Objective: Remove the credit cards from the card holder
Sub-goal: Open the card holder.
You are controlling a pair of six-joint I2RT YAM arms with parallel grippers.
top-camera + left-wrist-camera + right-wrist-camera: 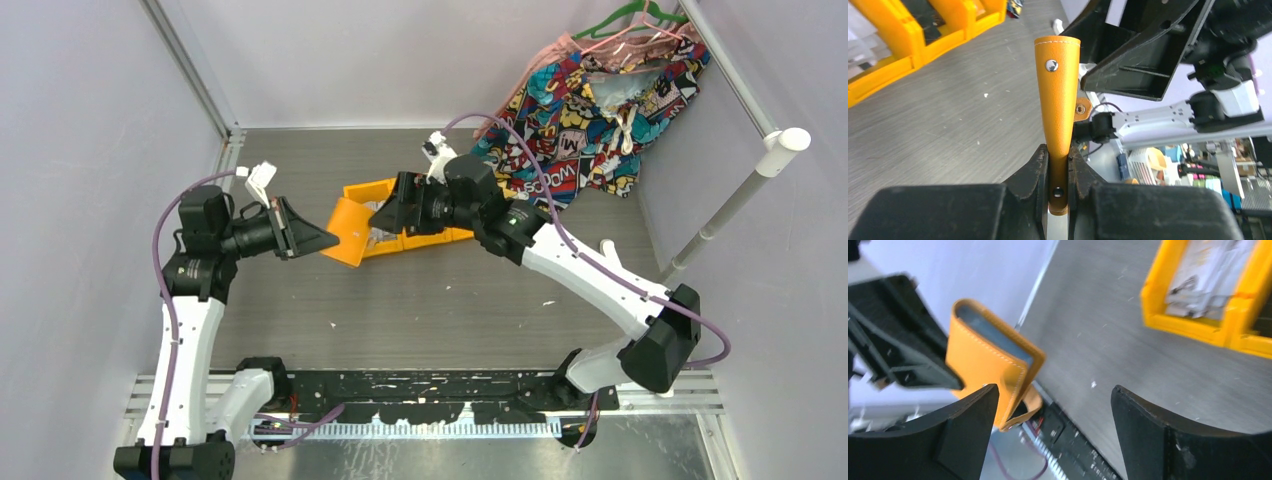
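Observation:
My left gripper [318,240] is shut on the orange card holder [347,240] and holds it above the table. In the left wrist view the holder [1058,95] stands edge-on between the jaws [1059,152], closed, with a metal snap stud near its top. My right gripper [388,214] is open and close to the holder's far side. In the right wrist view the holder [982,357] hangs by the left finger [965,425], with a pale blue inner pocket [993,332] showing along its top and its tab hanging below; the jaws [1055,392] hold nothing. No credit cards show.
Orange bin trays [375,190] lie behind the holder, one with a grey-white papery bundle [1208,275]. A colourful garment [590,110] on hangers lies at the back right. A white pole [735,205] leans at the right. Walls close the left and back.

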